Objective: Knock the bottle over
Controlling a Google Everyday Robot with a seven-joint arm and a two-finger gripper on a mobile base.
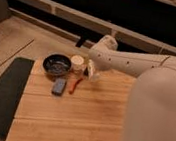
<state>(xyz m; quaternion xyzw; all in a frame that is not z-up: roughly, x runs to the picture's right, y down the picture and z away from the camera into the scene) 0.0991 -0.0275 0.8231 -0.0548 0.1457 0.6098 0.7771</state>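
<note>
on the pale wooden plank counter [89, 116] stand one dark round bowl [57, 64], one short cream-coloured round cup [77, 63], one flat blue-grey rectangular block [59, 86] and one small red-orange elongated object [76, 84]. the white arm [133, 64] reaches in from the right, its claw [92, 73] just right of the cup; contact with anything unclear
</note>
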